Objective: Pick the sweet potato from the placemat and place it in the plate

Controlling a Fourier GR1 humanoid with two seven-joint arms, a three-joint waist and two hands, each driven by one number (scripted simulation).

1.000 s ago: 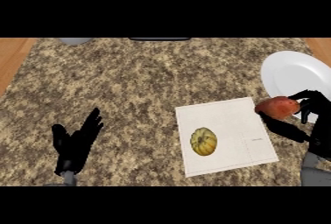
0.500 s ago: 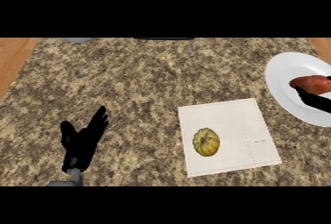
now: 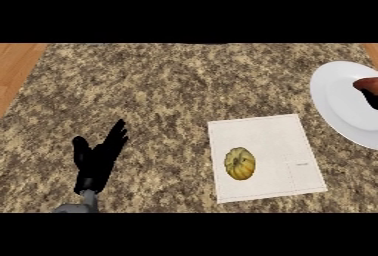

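Head view looks steeply down onto counter [image 3: 170,85].

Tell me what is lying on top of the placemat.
Only a yellow-green squash lies on the white placemat, left of its middle. The sweet potato is over the plate at the right edge, partly cut off; nothing shows under the squash.

- Matte black left hand [image 3: 97,159] with slim, tapering fingers and a shorter, thicker thumb.
- Smooth rounded grey forearm [image 3: 80,206] joins it at a narrow grey wrist.
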